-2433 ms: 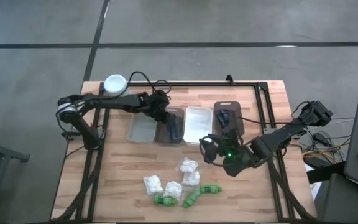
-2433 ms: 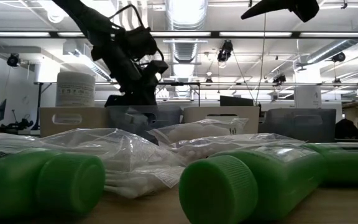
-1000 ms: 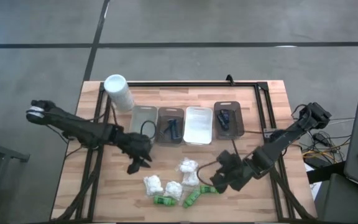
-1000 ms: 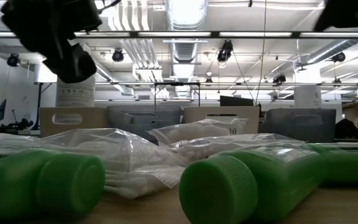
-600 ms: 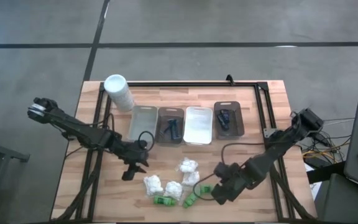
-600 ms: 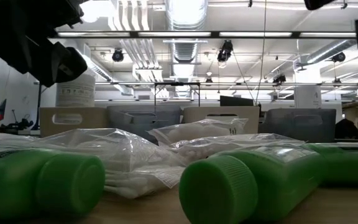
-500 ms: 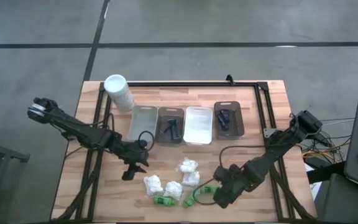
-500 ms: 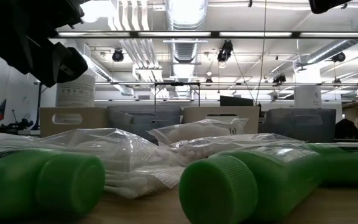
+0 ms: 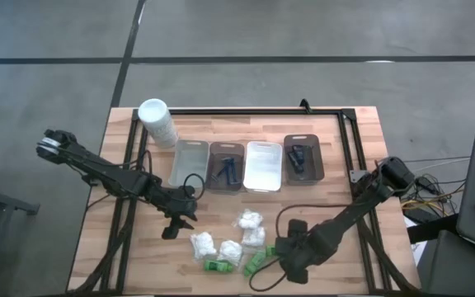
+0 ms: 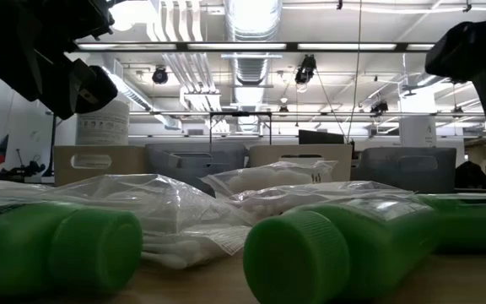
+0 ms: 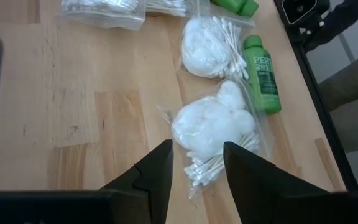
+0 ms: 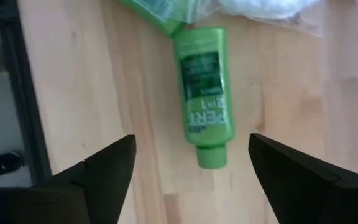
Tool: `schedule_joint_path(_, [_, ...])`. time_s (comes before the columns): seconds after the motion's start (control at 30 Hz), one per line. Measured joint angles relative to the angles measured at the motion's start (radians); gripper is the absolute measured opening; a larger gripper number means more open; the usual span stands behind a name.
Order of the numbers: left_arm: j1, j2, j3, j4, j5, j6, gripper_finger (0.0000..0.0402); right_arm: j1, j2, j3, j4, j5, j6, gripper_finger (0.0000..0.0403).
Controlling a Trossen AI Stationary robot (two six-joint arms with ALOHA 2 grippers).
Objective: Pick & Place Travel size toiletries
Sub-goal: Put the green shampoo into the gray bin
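Observation:
The toiletries lie near the table's near edge. They are clear bags of white puffs and cotton swabs (image 9: 252,220) and small green bottles (image 9: 218,266). My left gripper (image 9: 176,223) hovers open just left of them; its wrist view shows a puff bag (image 11: 213,121) ahead of the open fingers. My right gripper (image 9: 283,252) hangs open above the right-hand bottle (image 12: 205,121), which lies flat on the wood, cap toward the camera. In the low view, bottles (image 10: 344,245) and bags fill the foreground. Dark items lie in two trays (image 9: 227,167).
Four rectangular trays (image 9: 263,165) stand in a row across the table's middle. A tall white cylinder (image 9: 157,122) stands at the far left corner. A black frame rail (image 9: 349,157) runs along the right side. Bare wood (image 9: 138,247) lies left of the toiletries.
My right gripper has travelled toward the near edge and a little to the right, ending over the green bottles. My left gripper has travelled well away from the trays toward the near edge and then held still. The toiletries have not moved.

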Motion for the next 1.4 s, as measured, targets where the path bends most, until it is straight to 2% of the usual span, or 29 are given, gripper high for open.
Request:
schedule_joint_path(0.23, [-0.007,0.031,0.019,0.001,0.056,0.065,0.0147,0.003,0.009,0.039,-0.076,0.001,0.105,0.0329])
schedule_joint_path(0.4, [-0.054,0.149,0.131,0.003,0.050,0.114,0.0147,0.020,0.005,0.037,-0.101,0.005,0.244,0.0340])
schedule_joint_path(0.73, [-0.223,0.474,0.374,0.006,-0.008,0.132,0.0147,0.060,0.005,0.036,-0.115,0.010,0.384,0.0349])
schedule_joint_path(0.83, [-0.251,0.559,0.437,0.000,-0.077,0.131,0.0147,0.071,0.003,0.036,-0.116,0.011,0.430,0.0344])
schedule_joint_path(0.97, [-0.269,0.645,0.520,-0.054,-0.145,0.071,0.0147,0.096,0.002,0.036,-0.116,0.030,0.510,0.0337])
schedule_joint_path(1.07, [-0.275,0.692,0.584,-0.134,-0.178,-0.022,0.0148,0.118,0.002,0.036,-0.116,0.100,0.575,0.0336])
schedule_joint_path(1.23, [-0.280,0.721,0.653,-0.210,-0.188,-0.062,0.0176,0.128,0.002,0.036,-0.116,0.143,0.635,0.0349])
schedule_joint_path(1.4, [-0.305,0.726,0.656,-0.209,-0.211,-0.104,0.0233,0.127,0.002,0.036,-0.112,0.143,0.654,0.0362])
